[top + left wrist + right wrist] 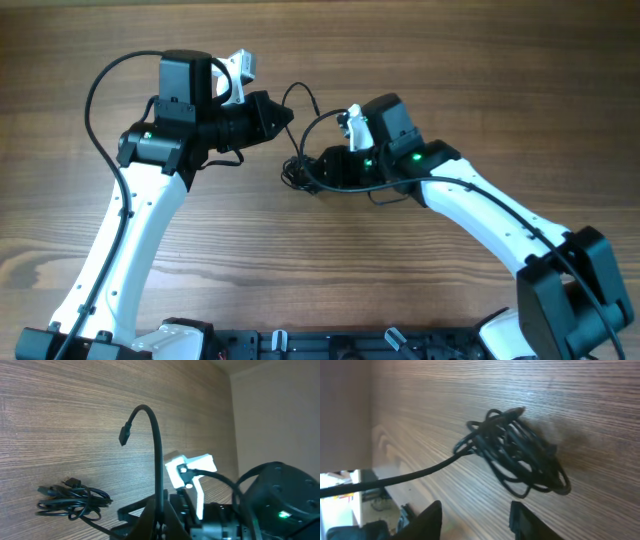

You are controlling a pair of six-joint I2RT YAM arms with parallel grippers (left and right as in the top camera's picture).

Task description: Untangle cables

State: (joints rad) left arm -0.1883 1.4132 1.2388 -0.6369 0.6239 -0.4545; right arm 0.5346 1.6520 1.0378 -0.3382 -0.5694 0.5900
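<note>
1. The thin black cables (520, 455) hang in a tight coil above the brown wood-grain table (480, 60). They hang just ahead of the right gripper (477, 520), nearer one finger than the other.
2. That gripper's black fingers (432, 520) are spread and hold nothing. The coil's long axis slants across their gap.
3. The left gripper (161, 525) appears to pinch one stiff strand (159, 460), which arches up from its fingers to a plug end. The coil hangs well off to its side.
4. The right arm is nearer the coil, so pinning it likely falls there while the left lets the strand go.
</note>
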